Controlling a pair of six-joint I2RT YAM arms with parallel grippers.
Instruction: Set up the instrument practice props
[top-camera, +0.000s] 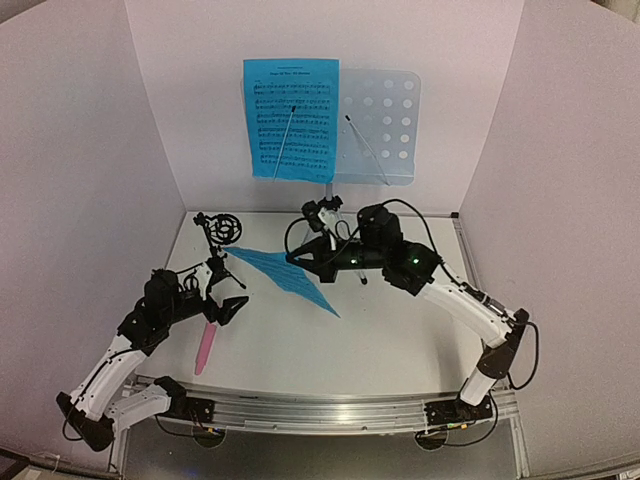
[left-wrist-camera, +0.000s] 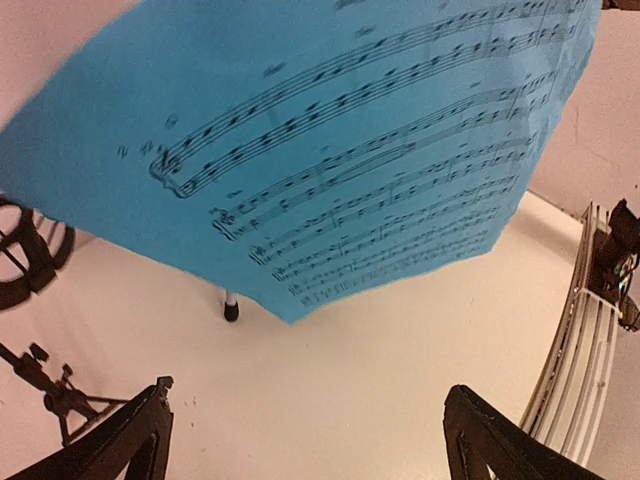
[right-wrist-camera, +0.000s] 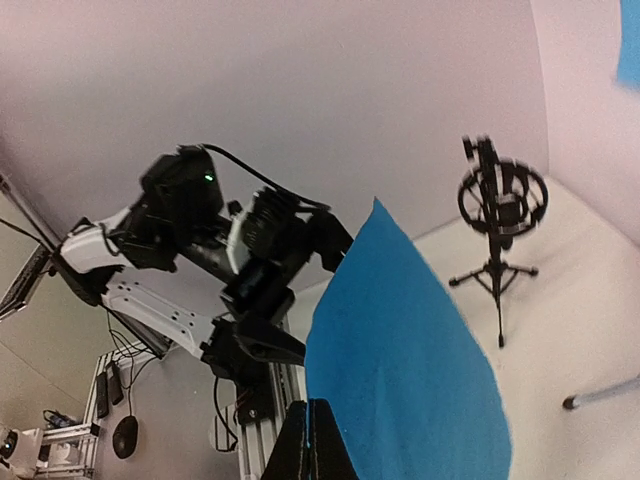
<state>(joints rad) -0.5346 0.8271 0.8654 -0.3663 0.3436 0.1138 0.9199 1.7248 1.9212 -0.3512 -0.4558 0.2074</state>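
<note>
Pink microphone (top-camera: 205, 347) lies on your counter (top-camera: 380, 340) beside your left gripper (top-camera: 232, 305), whose fingers stand wide apart. At centre, your right gripper (top-camera: 297, 259) has its fingers clamped on 1 blue page (top-camera: 290, 280). The other page (top-camera: 290, 118) sits on the music stand (top-camera: 385, 125).

Music stand (top-camera: 385, 125) at the back, tripod mic stand (top-camera: 218, 245) back left, one loose page in the air over the tabletop (top-camera: 380, 340).

The music stand stands at the back of the tabletop, near its centre, with one sheet-music page (top-camera: 290, 118) on the left half of its desk. A second sheet-music page (top-camera: 285, 275) hangs tilted above the middle of the tabletop, right of the mic stand. Its far edge is pinched in the right jaws, and the left jaws sit spread just in front-left of it, not touching. The stick microphone (top-camera: 206, 347) lies near the front left, in front of the left jaws.
</note>
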